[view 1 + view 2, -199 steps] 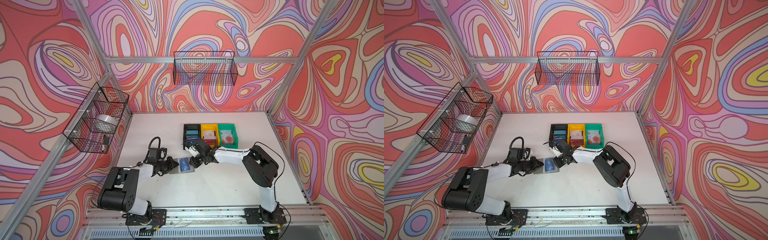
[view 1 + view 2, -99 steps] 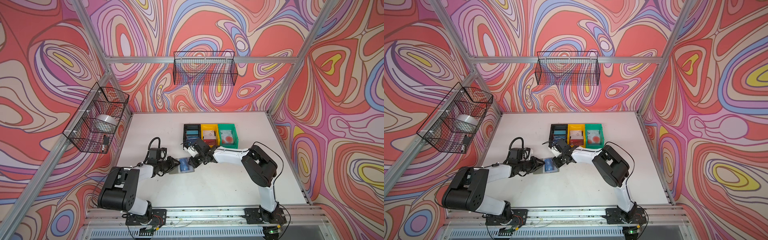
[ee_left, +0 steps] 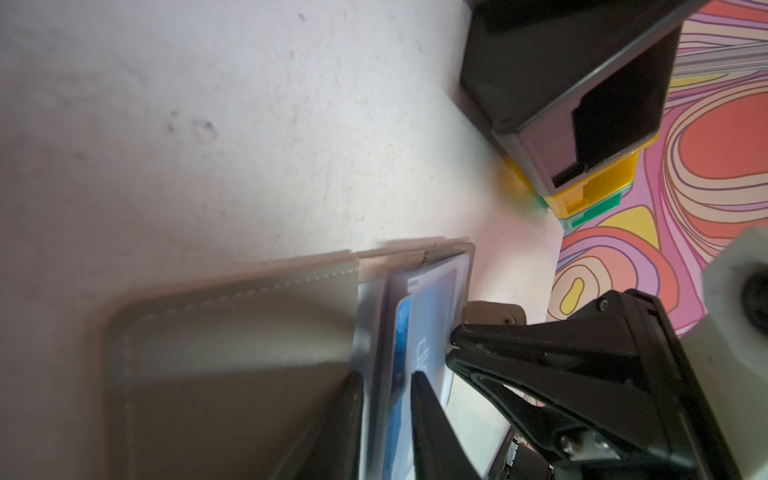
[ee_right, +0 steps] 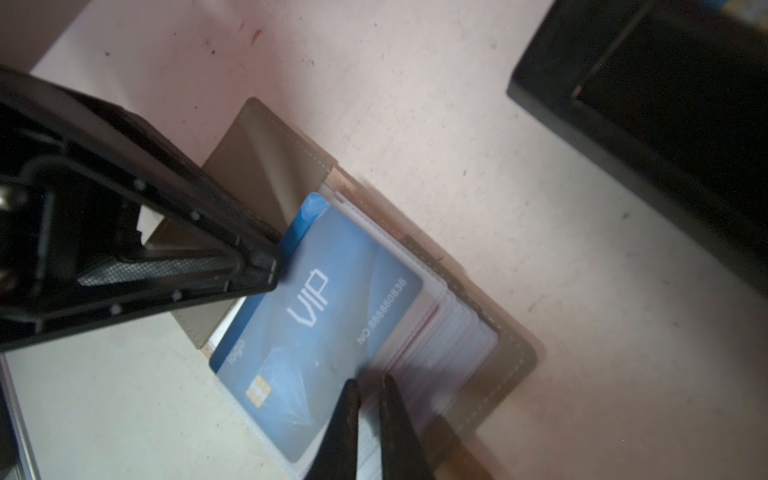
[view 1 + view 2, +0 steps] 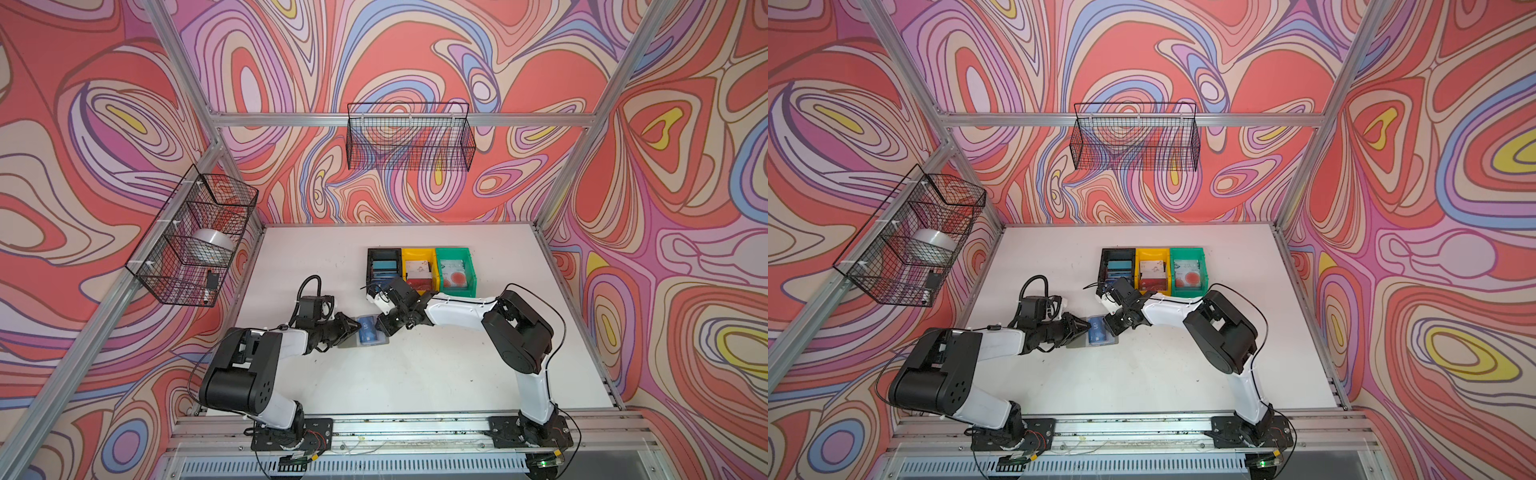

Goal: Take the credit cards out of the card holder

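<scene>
Left wrist view: left hand [image 3: 387, 378] closes on blue card [image 3: 402, 340] protruding from card holder [image 3: 228, 332].

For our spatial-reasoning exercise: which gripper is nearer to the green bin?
Right. The right gripper is at the card holder's edge toward the green bin; the left gripper is at the holder's opposite edge, farther away.

An open card holder [image 5: 347, 341] lies on the surface [image 5: 415, 374] with a card [image 5: 368, 329] in its uppermost pocket, the left tool [image 5: 353, 326] at its left edge and the right tool [image 5: 384, 326] at its right; a row of three bins [image 5: 419, 250] stands just behind the right tool.
</scene>
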